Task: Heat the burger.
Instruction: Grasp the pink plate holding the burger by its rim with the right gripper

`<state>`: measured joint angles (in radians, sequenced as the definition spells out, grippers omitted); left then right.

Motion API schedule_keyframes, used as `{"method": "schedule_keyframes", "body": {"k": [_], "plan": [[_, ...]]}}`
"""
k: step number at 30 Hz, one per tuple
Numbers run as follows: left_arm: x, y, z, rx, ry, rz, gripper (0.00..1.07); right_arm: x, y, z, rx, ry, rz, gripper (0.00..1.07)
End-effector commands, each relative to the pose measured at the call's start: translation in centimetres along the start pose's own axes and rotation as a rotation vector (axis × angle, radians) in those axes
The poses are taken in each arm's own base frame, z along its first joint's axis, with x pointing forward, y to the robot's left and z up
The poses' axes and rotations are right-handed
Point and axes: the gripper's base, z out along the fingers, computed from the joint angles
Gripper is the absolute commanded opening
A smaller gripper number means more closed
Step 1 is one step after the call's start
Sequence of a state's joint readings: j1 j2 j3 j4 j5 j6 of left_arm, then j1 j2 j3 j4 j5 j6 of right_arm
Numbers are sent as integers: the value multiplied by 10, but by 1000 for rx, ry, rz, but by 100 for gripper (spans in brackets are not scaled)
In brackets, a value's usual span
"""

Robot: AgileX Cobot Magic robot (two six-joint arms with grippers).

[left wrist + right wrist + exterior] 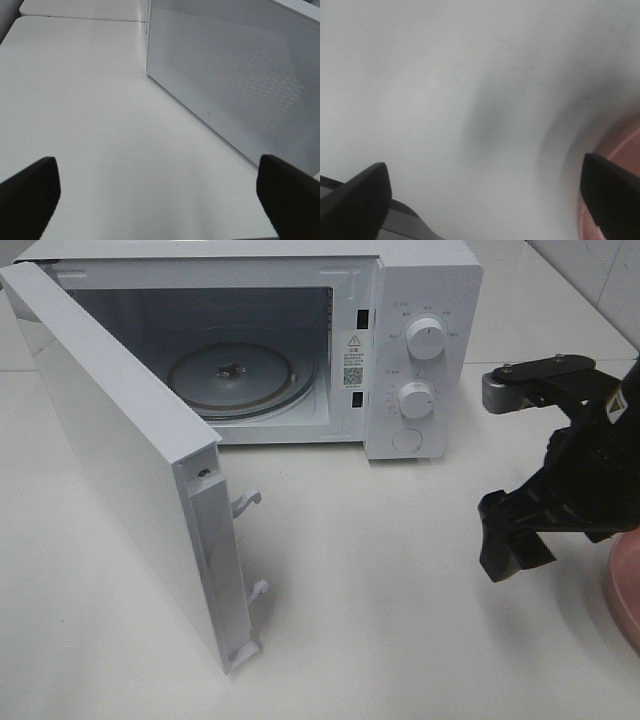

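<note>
The burger is out of view in every frame. The white microwave stands at the back with its door swung wide to the left, showing a bare glass turntable. My right gripper hangs over the table to the right of the microwave, beside the rim of a pink plate. In the right wrist view the right gripper is open with nothing between its fingers, and the plate's rim shows by one finger. My left gripper is open and empty, high over the table, facing the door's perforated outer face.
The open door reaches toward the table's front edge, with two latch hooks on its free end. Two dials sit on the microwave's right panel. White tabletop lies between the door and the right arm.
</note>
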<state>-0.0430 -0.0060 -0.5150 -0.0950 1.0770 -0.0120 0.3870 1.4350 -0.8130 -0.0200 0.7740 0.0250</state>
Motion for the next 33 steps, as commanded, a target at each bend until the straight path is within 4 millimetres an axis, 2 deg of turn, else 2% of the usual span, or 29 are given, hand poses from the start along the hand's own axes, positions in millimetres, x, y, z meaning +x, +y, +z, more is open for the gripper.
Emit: {"method": "schedule_keyframes", "body": {"k": [1, 3, 9, 11, 12, 14, 21, 25, 33], "plan": [[0, -1, -2, 7, -25, -5, 100, 3, -14, -2, 30, 19, 28, 98], [0, -1, -2, 7, -25, -5, 100, 4, -30, -3, 62, 26, 68, 97], [0, -1, -2, 7, -25, -5, 100, 7, -46, -3, 96, 35, 107, 95], [0, -1, -2, 7, -25, -5, 100, 10, -61, -2, 111, 48, 171, 94], [0, -1, -2, 7, -25, -5, 100, 10, -61, -2, 111, 48, 171, 94], [0, -1, -2, 7, -25, -5, 100, 13, -68, 4, 117, 61, 197, 94], [0, -1, -2, 7, -25, -5, 100, 23, -71, 23, 115, 63, 227, 92], [0, -1, -2, 7, -25, -5, 100, 32, -69, 40, 107, 107, 238, 91], [0, -1, -2, 7, -25, -5, 100, 35, -70, 67, 98, 183, 242, 90]]}}
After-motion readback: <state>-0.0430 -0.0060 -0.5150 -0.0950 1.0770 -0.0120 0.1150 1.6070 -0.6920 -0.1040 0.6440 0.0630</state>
